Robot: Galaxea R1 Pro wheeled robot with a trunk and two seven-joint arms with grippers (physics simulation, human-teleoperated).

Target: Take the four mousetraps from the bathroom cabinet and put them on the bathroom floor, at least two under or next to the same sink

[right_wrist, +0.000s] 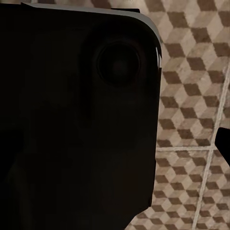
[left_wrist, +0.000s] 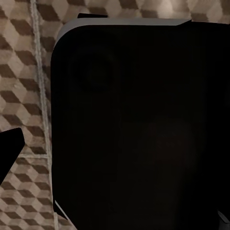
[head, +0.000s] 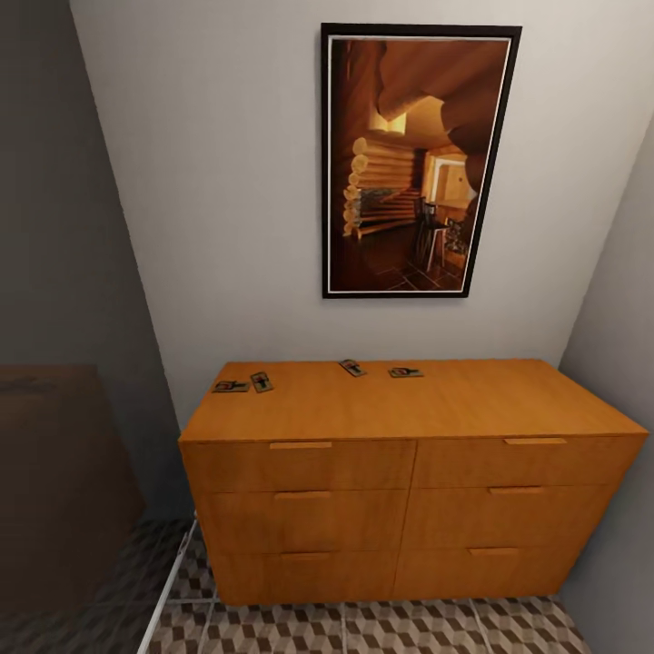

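The cabinet [head: 409,404] is a wide orange-brown dresser against the white wall, straight ahead in the head view. Several mousetraps lie flat on its top near the back edge. One pair sits at the left end, a mousetrap [head: 231,386] beside another [head: 262,381]. A second pair lies nearer the middle, one mousetrap [head: 352,367] and one [head: 405,371]. The bathroom floor [head: 363,629] with its cube-pattern tiles runs in front of the cabinet. A dark finger [left_wrist: 9,146] juts in at the edge of the left wrist view, and a dark fingertip [right_wrist: 223,143] at the edge of the right wrist view. The sink is out of view.
A framed picture [head: 418,159] hangs above the cabinet. A dark brown panel [head: 54,481] stands at the left and a grey wall [head: 618,363] closes the right. Both wrist views look down past a black rounded robot body [left_wrist: 139,124] [right_wrist: 76,115] onto the tiles [left_wrist: 24,72] [right_wrist: 191,96].
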